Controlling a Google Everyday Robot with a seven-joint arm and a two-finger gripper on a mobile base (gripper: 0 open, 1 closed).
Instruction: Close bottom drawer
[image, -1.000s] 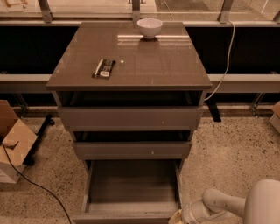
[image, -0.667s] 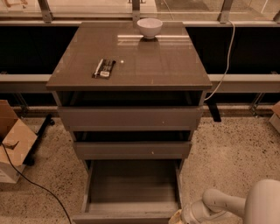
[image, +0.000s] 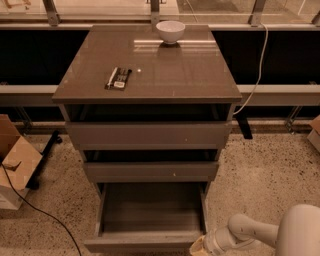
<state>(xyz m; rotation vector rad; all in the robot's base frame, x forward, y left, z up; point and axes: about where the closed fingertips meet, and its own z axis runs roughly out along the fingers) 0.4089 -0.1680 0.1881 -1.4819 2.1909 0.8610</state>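
Note:
The bottom drawer of the grey-brown cabinet stands pulled far out, its wide shallow grey tray open to view and holding nothing. The two drawers above it are slightly ajar. My gripper is low at the bottom edge of the view, right by the drawer front's right end; its fingertips and wrist show, with the white arm reaching in from the lower right.
A white bowl and a dark remote-like object lie on the cabinet top. A cardboard box and a black cable are on the floor at left. A white cable hangs at right behind the cabinet. Speckled floor surrounds the cabinet.

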